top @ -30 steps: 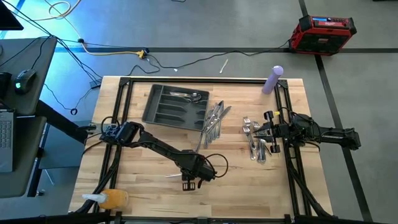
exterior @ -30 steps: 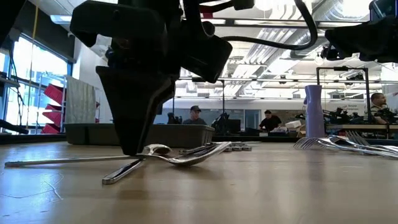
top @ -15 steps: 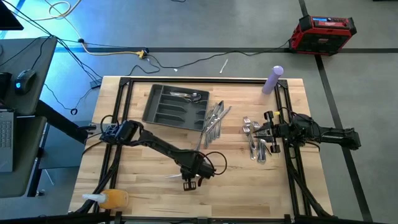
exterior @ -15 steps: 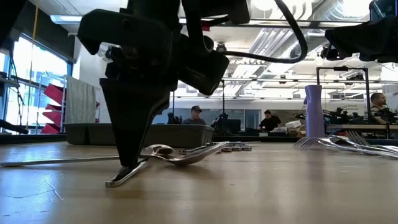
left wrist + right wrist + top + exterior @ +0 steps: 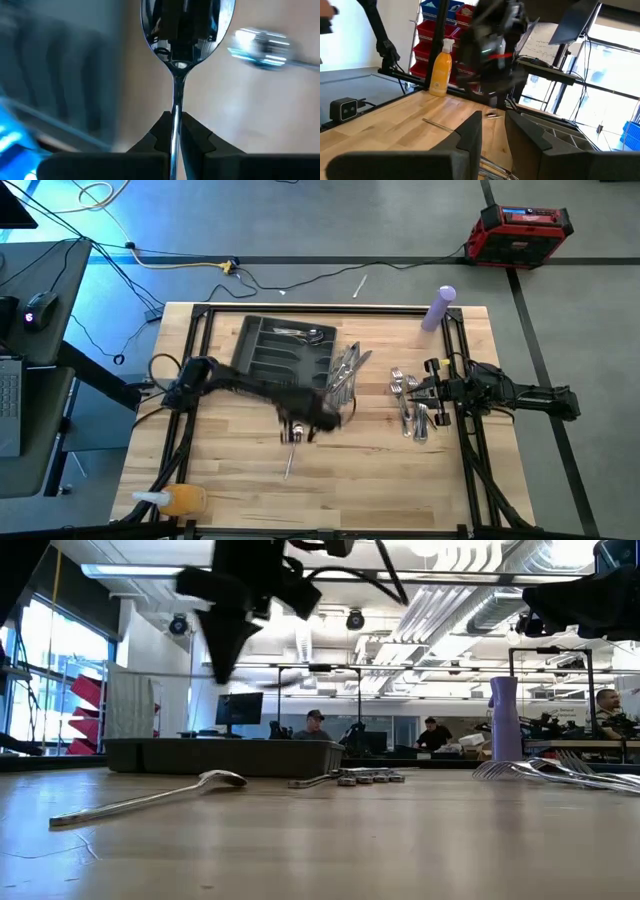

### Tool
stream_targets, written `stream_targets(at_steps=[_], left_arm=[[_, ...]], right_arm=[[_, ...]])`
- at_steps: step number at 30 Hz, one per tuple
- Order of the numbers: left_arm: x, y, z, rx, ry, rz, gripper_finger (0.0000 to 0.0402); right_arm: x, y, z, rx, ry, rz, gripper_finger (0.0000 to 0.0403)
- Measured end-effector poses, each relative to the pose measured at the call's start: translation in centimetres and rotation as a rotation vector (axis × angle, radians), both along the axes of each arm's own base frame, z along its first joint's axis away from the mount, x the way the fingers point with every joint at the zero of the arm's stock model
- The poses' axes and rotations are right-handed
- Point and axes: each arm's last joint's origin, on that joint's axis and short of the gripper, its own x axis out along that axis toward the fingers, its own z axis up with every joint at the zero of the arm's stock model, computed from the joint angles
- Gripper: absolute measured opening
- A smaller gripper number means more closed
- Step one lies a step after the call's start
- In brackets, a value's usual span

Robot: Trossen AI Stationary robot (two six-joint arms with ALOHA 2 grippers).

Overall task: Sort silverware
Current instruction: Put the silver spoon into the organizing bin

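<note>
Gripping a spoon (image 5: 180, 30) by its handle, the left tool (image 5: 175, 131) is clamped shut above the counter (image 5: 240, 480), the bowl jutting out ahead of its fingertips. Another spoon (image 5: 140, 800) lies on the counter below. Right tool (image 5: 492, 127) hovers slightly apart over the forks (image 5: 410, 405).

There is one dark tray (image 5: 280, 352) at about eleven o'clock on one wooden table (image 5: 240, 490), two heaps of silverware (image 5: 345, 373) too tangled to count, one spoon (image 5: 180, 30) held up, one loose spoon (image 5: 289, 464), one purple bottle (image 5: 438, 308), one orange bottle (image 5: 180, 500) and two arms.
</note>
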Motion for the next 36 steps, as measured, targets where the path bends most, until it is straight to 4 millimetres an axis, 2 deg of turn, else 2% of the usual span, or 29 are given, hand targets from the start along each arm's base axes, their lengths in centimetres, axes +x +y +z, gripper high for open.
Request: stream_targets(at_steps=[3,7,12,16,21,28,36], left_arm=[[0.1,4.5,1.1,0.06,-0.01,-0.045,0.0],[0.2,12.0,1.0,0.041,0.01,-0.077,0.0],[-0.2,21.0,-0.1,-0.016,-0.064,-0.088,0.0],[-1.5,26.2,-1.3,-0.075,-0.111,-0.064,0.0001],[-2.1,29.0,-3.5,-0.144,-0.121,-0.062,0.0008],[-1.5,29.8,-5.9,-0.17,-0.079,-0.162,0.0021],[-1.1,30.0,-5.1,-0.101,-0.09,-0.146,0.0056]], right_arm=[[0.0,0.0,0.0,0.0,0.0,0.0,0.0073],[0.0,0.0,0.0,0.0,0.002,0.0,0.0073],[0.0,0.0,-0.1,0.001,0.01,0.0,0.0073],[0.0,0.0,-0.2,-0.005,0.02,0.0,0.0073],[0.0,0.0,-0.3,-0.014,0.031,-0.002,0.0073],[0.0,0.0,-0.3,-0.016,0.032,-0.002,0.0073],[0.0,0.0,-0.3,-0.016,0.033,-0.002,0.0073]])
